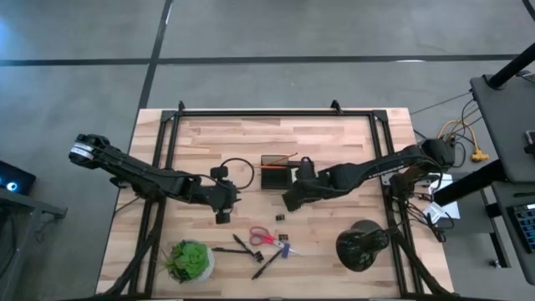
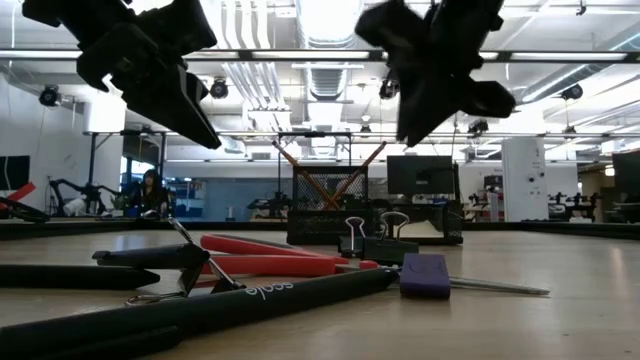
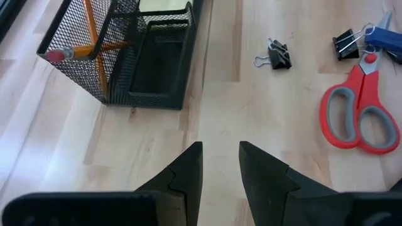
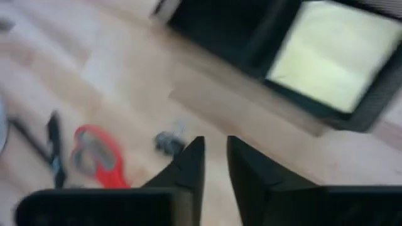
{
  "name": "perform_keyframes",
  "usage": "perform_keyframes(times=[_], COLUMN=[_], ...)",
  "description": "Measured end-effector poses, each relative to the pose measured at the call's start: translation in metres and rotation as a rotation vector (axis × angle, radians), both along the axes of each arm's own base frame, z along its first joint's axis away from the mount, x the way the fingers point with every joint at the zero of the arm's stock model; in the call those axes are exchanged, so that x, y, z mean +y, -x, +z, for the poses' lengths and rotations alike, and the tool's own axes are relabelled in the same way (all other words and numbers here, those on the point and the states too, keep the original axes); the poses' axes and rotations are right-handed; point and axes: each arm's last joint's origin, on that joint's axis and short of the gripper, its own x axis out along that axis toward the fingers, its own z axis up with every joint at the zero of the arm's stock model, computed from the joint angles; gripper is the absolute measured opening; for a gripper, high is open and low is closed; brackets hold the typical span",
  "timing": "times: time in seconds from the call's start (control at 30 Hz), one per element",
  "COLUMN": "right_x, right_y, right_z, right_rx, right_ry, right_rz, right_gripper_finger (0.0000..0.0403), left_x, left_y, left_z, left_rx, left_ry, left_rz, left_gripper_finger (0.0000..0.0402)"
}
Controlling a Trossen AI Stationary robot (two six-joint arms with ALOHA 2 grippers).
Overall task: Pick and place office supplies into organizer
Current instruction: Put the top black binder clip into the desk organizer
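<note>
Left gripper: I see its two fingers spread a little, with bare wood between them — nothing held. In the high view it hangs left of the organizer, above the table.

Right gripper: also slightly open and empty; it sits just beside the organizer on its right side, above the small clip.

Organizer: near the middle of the table, between the two arms. Two pencils already stand in the tall mesh cell, leaning, and the yellow sticky pad lies in another compartment.

Remaining supplies: the scissors, the pens, the purple piece and the clips lie together on the front part of the table, near the plant.

Scissors, axis: the long axis lies roughly left to right in the high view; the red handles point to the left arm's side, the blades toward the purple piece.

Pens, axis: they lie diagonally — one crosses close under the scissors.

Risk 1: the items are crowded, so I judge that a descent on the scissors can push a pen or a clip away.

Risk 2: the scissors are long; if I drop them in tilted, they can tip the light mesh box or knock the pencils.

Risk 3: both arms are near the organizer, so they may collide if they move together.
</note>
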Motion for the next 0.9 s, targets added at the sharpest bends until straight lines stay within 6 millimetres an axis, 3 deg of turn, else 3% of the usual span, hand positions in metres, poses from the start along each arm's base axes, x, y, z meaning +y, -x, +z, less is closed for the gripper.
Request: perform_keyframes(times=[0.17, 0.3, 0.57, 0.9], right_x=[0.009, 0.014, 0.012, 0.015], right_y=[-0.005, -0.01, -0.019, -0.043], right_z=[-0.003, -0.013, -0.055, -0.07], right_rx=[-0.058, -0.12, -0.009, 0.015], right_ry=[-0.026, -0.055, -0.038, 0.041], right_rz=[0.296, 0.51, 0.576, 0.715], right_gripper_finger=[0.013, 0.0152, 0.0156, 0.0146], left_x=[-0.001, 0.0, -0.004, -0.008], left_y=[0.0, -0.001, -0.001, -0.003], left_z=[-0.001, -0.011, -0.037, -0.045], left_rx=[0.006, 0.06, 0.157, 0.184], left_ry=[0.13, 0.31, 0.43, 0.441], left_rz=[0.014, 0.051, 0.137, 0.134], left_gripper_finger=[0.0088, 0.0088, 0.0088, 0.0088])
